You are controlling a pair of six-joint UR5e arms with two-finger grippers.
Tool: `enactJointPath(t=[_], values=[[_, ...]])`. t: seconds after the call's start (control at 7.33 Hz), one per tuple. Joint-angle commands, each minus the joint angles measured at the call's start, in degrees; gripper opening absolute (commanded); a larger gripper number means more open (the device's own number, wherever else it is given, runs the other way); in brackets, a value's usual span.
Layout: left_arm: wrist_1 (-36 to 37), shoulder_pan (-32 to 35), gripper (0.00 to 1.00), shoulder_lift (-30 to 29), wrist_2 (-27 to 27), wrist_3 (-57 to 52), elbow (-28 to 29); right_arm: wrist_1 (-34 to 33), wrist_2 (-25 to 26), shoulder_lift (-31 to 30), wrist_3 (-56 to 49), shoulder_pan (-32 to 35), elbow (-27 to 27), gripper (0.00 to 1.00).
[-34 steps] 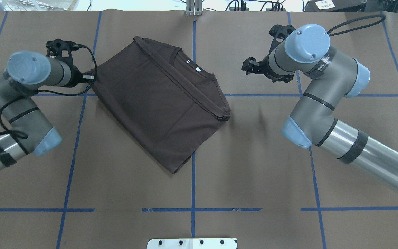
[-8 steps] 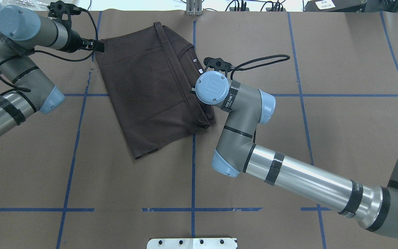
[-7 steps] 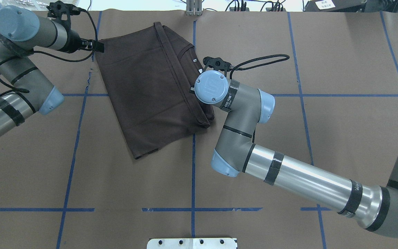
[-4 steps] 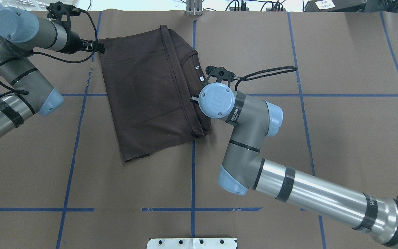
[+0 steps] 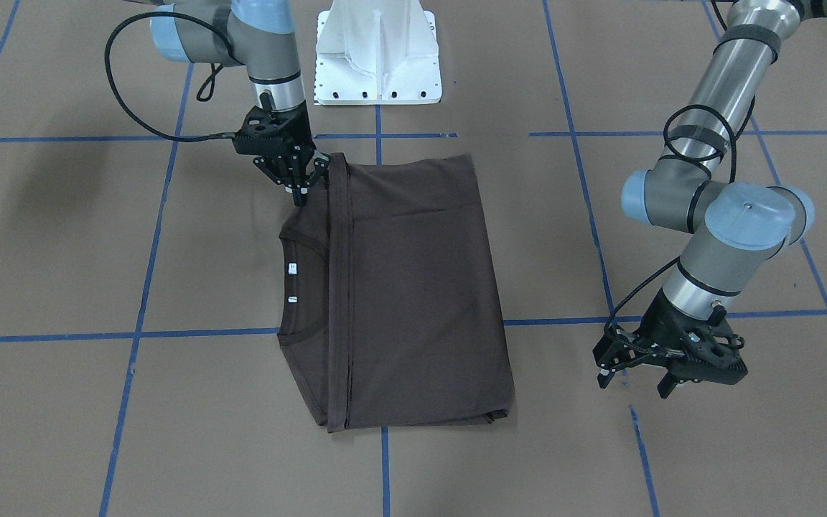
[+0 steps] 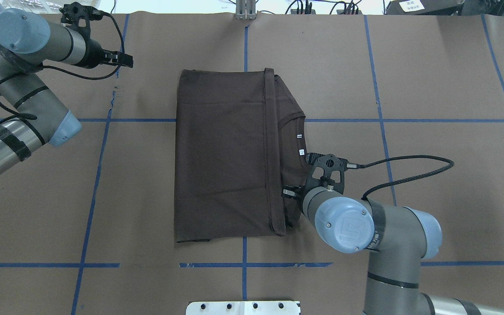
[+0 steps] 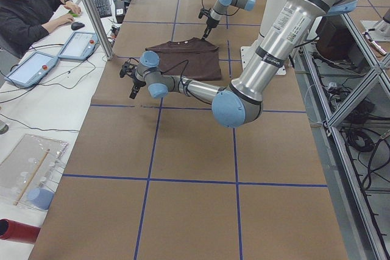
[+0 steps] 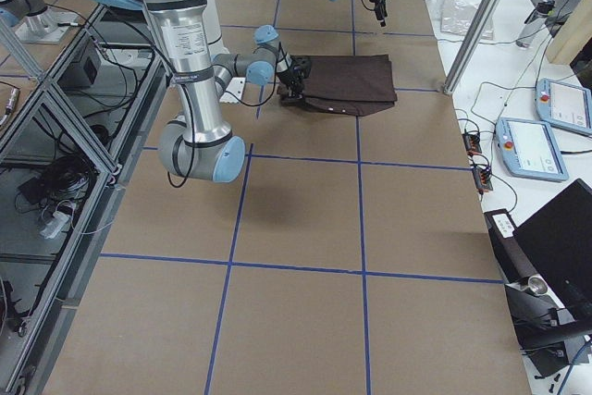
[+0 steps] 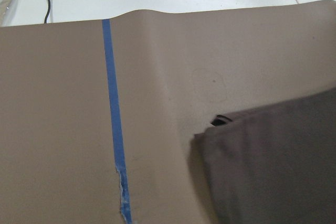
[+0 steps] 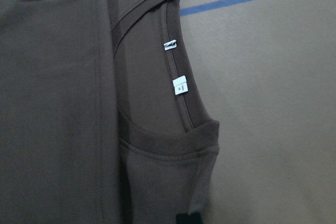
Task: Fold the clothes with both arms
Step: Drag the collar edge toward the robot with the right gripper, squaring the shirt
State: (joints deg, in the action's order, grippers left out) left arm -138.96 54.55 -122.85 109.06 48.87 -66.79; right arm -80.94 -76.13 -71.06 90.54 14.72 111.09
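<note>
The dark brown T-shirt (image 6: 221, 157) lies folded and flat in the middle of the table, its edges square to the blue tape grid. Its collar and white tags (image 6: 299, 144) face the right side and also show in the right wrist view (image 10: 178, 85). My right gripper (image 6: 288, 192) is at the shirt's near right edge, shut on the fabric below the collar; in the front view it (image 5: 304, 188) pinches that corner. My left gripper (image 5: 634, 379) is open and empty, at the far left (image 6: 126, 59), well apart from the shirt.
The white base block (image 5: 377, 50) stands at the robot's side of the table. Brown paper with blue tape lines (image 6: 243, 264) covers the table. An operator (image 7: 30, 10) with tablets sits beyond the far edge.
The shirt has slid toward the robot and to the right with my right gripper and turned square to the grid. Its far left corner has left my left gripper, which has opened and moved up and across.
</note>
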Motion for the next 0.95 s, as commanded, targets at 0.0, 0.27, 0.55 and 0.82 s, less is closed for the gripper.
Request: enactJointPath(t=[0.0, 0.27, 0.55, 0.82], values=[[-0.1, -0.1, 1.0, 0.0, 0.0, 0.0, 0.0, -0.2, 3.3, -3.2, 3.5, -3.9, 2.4, 0.0], [0.0, -0.1, 1.0, -0.1, 0.1, -0.1, -0.1, -0.3, 3.9, -3.1, 2.5, -5.0, 2.5, 1.0], [0.0, -0.1, 1.0, -0.1, 0.1, -0.1, 0.0, -0.3, 3.4, -2.7, -5.2, -5.2, 5.4, 1.0], [-0.1, -0.1, 1.0, 0.1, 0.1, -0.1, 0.0, -0.2, 5.9, -2.5, -10.7, -10.3, 5.5, 1.0]])
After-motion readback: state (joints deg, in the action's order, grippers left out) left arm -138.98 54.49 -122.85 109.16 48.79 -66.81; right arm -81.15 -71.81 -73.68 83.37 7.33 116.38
